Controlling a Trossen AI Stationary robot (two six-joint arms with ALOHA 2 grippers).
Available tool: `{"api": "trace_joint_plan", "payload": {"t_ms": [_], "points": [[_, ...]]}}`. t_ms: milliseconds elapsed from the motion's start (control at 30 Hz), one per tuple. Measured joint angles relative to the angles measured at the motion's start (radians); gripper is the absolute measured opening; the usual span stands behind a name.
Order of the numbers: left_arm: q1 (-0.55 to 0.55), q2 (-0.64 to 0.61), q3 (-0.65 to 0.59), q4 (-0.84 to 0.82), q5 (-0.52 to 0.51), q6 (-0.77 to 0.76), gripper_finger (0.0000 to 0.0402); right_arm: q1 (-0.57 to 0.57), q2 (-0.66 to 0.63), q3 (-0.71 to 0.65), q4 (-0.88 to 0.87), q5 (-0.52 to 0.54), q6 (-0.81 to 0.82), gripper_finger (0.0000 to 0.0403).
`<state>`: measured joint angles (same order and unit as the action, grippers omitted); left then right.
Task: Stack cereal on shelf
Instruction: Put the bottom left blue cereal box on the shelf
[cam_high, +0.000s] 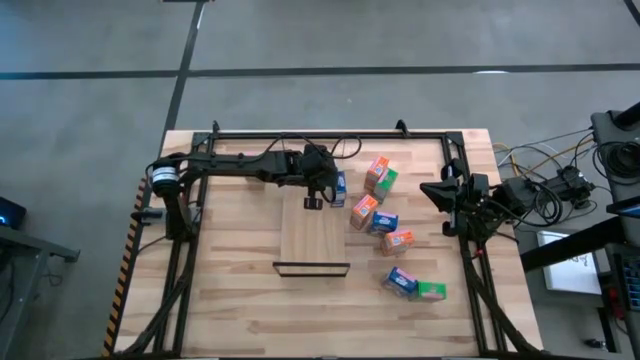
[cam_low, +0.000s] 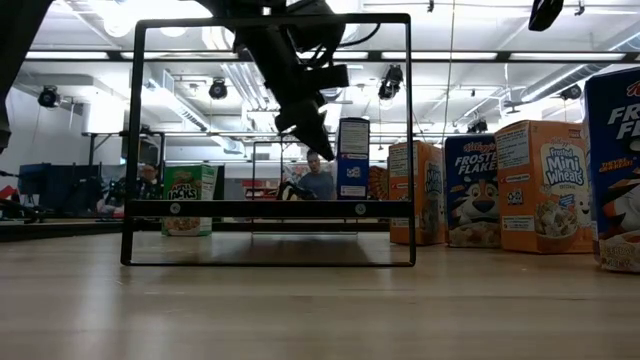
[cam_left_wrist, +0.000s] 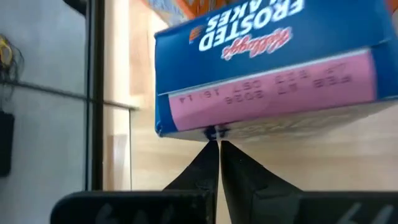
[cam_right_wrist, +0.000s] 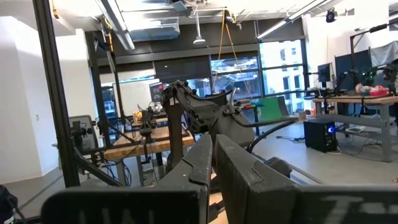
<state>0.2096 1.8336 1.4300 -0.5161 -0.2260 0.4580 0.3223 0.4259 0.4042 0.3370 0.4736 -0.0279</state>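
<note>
The shelf is a light wood panel at the table's middle, with a dark metal frame at its near end. A blue cereal box stands upright at the shelf's far right corner. My left gripper, shut, slants down at it from the left. Several more orange, blue and green boxes lie scattered right of the shelf. My right gripper waits shut and raised at the table's right edge, holding nothing. My left gripper's shut fingertips meet the blue box at the lower edge of its pink, date-stamped end face. The fingers slant down at it from the table's left. Nothing is between them. Whether they press on the box I cannot tell.
The loose boxes spread from the far right to the near right of the table. In the low view they stand as a row on the right, with a green box behind the frame. A black rail frames the table's far edge.
</note>
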Motion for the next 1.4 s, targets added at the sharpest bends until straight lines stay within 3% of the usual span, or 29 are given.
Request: {"api": "trace_joint_plan", "payload": {"t_ms": [200, 467, 567, 700, 767, 967, 1167, 1400], "points": [[0.011, 0.000, 0.000, 0.015, -0.006, 0.022, 0.0000, 0.000, 0.000, 0.000, 0.000, 0.000, 0.001, 0.0012], [-0.002, -0.026, 0.000, -0.122, -0.060, -0.056, 0.0000, 0.000, 0.000, 0.000, -0.003, 0.000, 0.000, 0.0012], [-0.018, -0.053, 0.000, -0.172, 0.066, -0.086, 0.0000, 0.000, 0.000, 0.000, -0.003, 0.000, -0.001, 0.0012], [-0.040, -0.083, 0.000, -0.173, 0.396, -0.083, 0.0000, 0.000, 0.000, 0.000, -0.004, 0.000, -0.001, 0.0012], [-0.054, -0.085, 0.000, -0.121, 0.483, -0.087, 0.0000, 0.000, 0.000, 0.000, -0.003, 0.000, 0.000, 0.0012], [-0.077, -0.055, 0.000, 0.006, 0.429, -0.103, 0.0000, 0.000, 0.000, 0.000, -0.003, 0.000, 0.001, 0.0012], [-0.076, -0.038, 0.000, 0.028, 0.277, -0.128, 0.0000, 0.000, 0.000, 0.000, -0.005, 0.000, 0.000, 0.0012], [-0.076, -0.037, 0.000, 0.052, 0.198, -0.142, 0.0000, 0.000, 0.000, 0.000, -0.005, 0.000, 0.000, 0.0012]]}}
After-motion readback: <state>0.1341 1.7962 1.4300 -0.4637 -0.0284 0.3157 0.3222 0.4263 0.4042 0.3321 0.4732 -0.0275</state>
